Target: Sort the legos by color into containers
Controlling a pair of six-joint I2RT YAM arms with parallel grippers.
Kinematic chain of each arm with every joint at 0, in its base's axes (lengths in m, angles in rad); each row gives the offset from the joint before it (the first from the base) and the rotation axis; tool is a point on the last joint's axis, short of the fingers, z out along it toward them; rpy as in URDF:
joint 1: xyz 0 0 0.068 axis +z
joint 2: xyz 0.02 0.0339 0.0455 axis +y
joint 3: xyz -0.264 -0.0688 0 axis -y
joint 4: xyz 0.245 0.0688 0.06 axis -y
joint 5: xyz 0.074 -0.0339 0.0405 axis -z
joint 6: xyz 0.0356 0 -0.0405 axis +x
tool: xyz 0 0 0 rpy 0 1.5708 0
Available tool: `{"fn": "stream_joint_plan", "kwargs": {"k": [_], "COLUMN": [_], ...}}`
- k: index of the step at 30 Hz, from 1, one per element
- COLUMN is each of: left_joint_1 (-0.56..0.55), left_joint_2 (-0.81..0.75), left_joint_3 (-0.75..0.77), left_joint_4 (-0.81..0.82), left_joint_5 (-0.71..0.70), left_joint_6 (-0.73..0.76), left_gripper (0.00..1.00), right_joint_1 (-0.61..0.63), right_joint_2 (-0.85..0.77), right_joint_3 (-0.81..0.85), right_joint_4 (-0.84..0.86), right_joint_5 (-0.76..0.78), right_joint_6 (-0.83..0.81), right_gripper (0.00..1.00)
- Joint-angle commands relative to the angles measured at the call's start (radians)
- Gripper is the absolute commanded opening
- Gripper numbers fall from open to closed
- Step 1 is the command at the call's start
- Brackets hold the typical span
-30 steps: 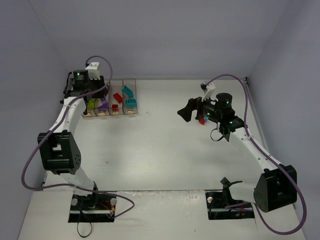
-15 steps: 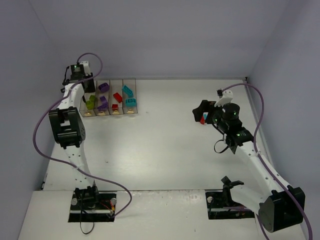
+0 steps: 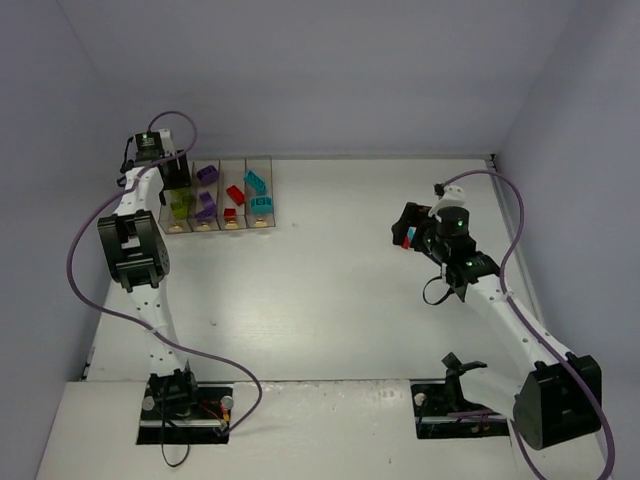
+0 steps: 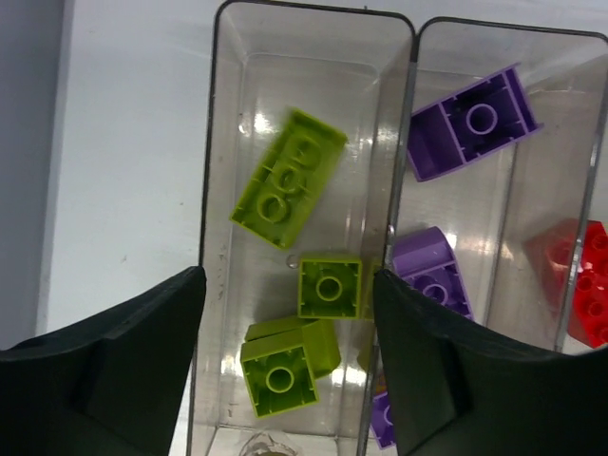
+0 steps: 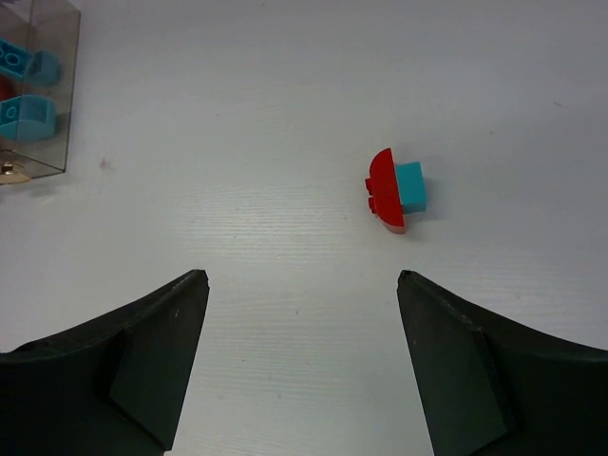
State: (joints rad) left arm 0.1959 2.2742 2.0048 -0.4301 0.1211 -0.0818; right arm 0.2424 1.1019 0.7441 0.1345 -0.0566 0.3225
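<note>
The containers (image 3: 232,228) stand in a row at the back left with sorted legos inside. My left gripper (image 3: 178,172) hangs open over the leftmost bin (image 4: 211,190), nothing between its fingers (image 4: 288,275). Under it lie three lime green bricks (image 4: 288,179) (image 4: 330,285) (image 4: 285,366). The bin to their right holds purple bricks (image 4: 472,123); a red one (image 4: 579,275) shows past them. On the right, my right gripper (image 3: 408,230) (image 5: 302,275) is open above the table. A red-and-teal lego (image 5: 394,190) (image 3: 404,240) lies just beyond its fingertips, untouched.
Teal bricks (image 5: 24,90) sit in the rightmost bin, seen at the top left of the right wrist view. Grey walls close the table at the back and on both sides. Purple cables loop off both arms.
My left gripper, nearly shut a second ago, now stands open. My right gripper has shifted right over the red-and-teal lego, its jaws a little narrower.
</note>
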Motion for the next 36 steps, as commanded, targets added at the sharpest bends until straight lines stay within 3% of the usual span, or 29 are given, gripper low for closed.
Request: {"fn": "stream_joint_plan", "kwargs": {"k": [1,4,7,11,14,21,34,35,36], "left_joint_1": [-0.004,-0.013,-0.045,-0.108,-0.16,-0.303,-0.395,-0.397,-0.4], "left_joint_2": [-0.109,-0.169,-0.241,-0.349,-0.439,-0.604,-0.798,-0.803,-0.808], "left_joint_3": [0.032,0.009,-0.018,-0.086,-0.219,-0.392,-0.6,-0.609,-0.621], "left_joint_4": [0.024,0.021,-0.001,-0.019,0.004,0.01,-0.015,-0.01,-0.006], "left_joint_5": [0.031,0.038,0.043,0.054,0.08,0.155,0.301,0.31,0.322], "left_joint_6": [-0.009,-0.042,-0.07,-0.122,-0.173,-0.214,-0.269,-0.269,-0.271], "left_gripper": [0.66,0.69,0.7,0.71,0.71,0.71,0.72,0.73,0.91], "right_joint_1": [-0.005,-0.006,-0.012,-0.032,-0.049,-0.087,-0.087,-0.086,-0.086], "right_joint_2": [0.058,0.119,0.191,0.321,0.4,0.553,0.724,0.733,0.736], "right_joint_3": [0.046,0.072,0.104,0.162,0.213,0.3,0.36,0.356,0.353], "right_joint_4": [0.039,0.037,0.036,0.036,0.031,0.027,0.037,0.04,0.048], "right_joint_5": [0.087,0.133,0.147,0.15,0.153,0.132,0.023,0.018,0.011], "right_joint_6": [0.026,0.046,0.075,0.092,0.093,0.072,-0.008,-0.013,-0.017], "right_gripper": [0.77,0.67,0.64,0.64,0.66,0.8,0.76,0.76,0.76]}}
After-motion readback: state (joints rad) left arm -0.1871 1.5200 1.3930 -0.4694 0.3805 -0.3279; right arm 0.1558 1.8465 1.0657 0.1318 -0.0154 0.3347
